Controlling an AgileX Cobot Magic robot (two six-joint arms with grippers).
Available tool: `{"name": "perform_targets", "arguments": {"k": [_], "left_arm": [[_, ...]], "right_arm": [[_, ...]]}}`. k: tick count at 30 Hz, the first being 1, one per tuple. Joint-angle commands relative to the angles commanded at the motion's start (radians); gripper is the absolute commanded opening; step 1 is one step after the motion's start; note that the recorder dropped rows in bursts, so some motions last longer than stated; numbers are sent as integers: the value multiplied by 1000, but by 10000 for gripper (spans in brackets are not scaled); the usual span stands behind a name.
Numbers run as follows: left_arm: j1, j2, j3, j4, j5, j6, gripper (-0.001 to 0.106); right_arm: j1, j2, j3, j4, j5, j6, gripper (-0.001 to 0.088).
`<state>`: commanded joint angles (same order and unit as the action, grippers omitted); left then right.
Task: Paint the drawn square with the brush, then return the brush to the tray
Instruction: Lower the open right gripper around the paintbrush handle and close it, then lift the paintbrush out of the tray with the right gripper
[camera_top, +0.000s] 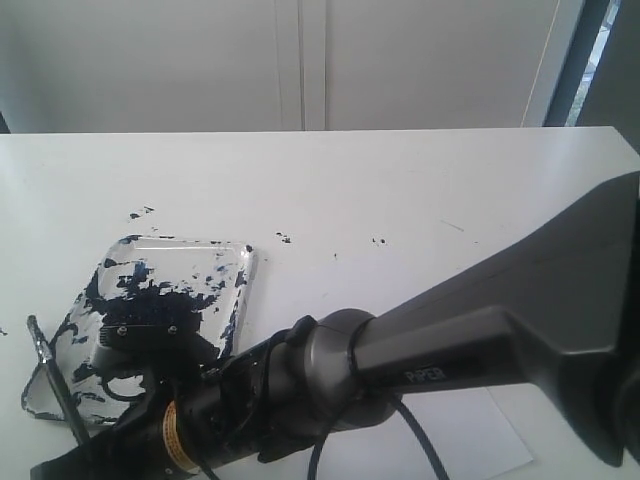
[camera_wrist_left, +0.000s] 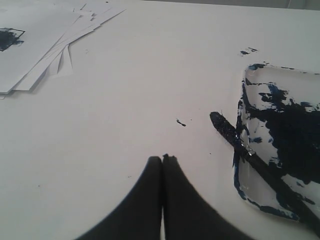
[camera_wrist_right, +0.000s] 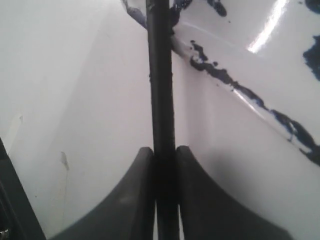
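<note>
The brush (camera_wrist_left: 265, 172) lies slanted over the corner of the tray (camera_wrist_left: 300, 85), its dark tip (camera_wrist_left: 220, 124) poking out above the white table. My right gripper (camera_wrist_right: 164, 150) is shut on the brush's black handle (camera_wrist_right: 160, 90), beside the tray's paint-edged rim (camera_wrist_right: 235, 82). From outside, the right arm reaches across to the tray (camera_top: 190, 255), and its gripper (camera_top: 75, 455) meets the brush (camera_top: 48, 365) at the tray's near left corner. My left gripper (camera_wrist_left: 162, 158) is shut on nothing above bare table. The drawn square (camera_wrist_left: 9, 37), daubed dark, is on paper far from the tray.
A fanned stack of white sheets (camera_wrist_left: 45, 50) carries the square. A sheet of paper (camera_top: 480, 440) lies under the right arm (camera_top: 480, 350). Small paint specks (camera_top: 283, 238) dot the table near the tray.
</note>
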<state>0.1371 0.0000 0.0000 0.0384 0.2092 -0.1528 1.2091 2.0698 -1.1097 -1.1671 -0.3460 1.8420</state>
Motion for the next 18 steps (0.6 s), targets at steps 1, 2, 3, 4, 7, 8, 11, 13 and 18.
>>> {"name": "perform_targets", "arguments": {"k": [1, 2, 3, 4, 7, 8, 11, 13, 18], "left_arm": [[0, 0, 0, 0, 0, 0, 0], [0, 0, 0, 0, 0, 0, 0], [0, 0, 0, 0, 0, 0, 0], [0, 0, 0, 0, 0, 0, 0], [0, 0, 0, 0, 0, 0, 0], [0, 0, 0, 0, 0, 0, 0], [0, 0, 0, 0, 0, 0, 0], [0, 0, 0, 0, 0, 0, 0], [0, 0, 0, 0, 0, 0, 0]], "right_arm": [[0, -11, 0, 0, -2, 0, 0], [0, -23, 0, 0, -2, 0, 0], [0, -37, 0, 0, 0, -6, 0], [0, -56, 0, -6, 4, -8, 0], [0, -124, 0, -44, 29, -8, 0], [0, -153, 0, -64, 50, -8, 0], [0, -246, 2, -156, 132, 10, 0], [0, -308, 6, -234, 190, 52, 0], [0, -425, 31, -484, 210, 218, 0]]}}
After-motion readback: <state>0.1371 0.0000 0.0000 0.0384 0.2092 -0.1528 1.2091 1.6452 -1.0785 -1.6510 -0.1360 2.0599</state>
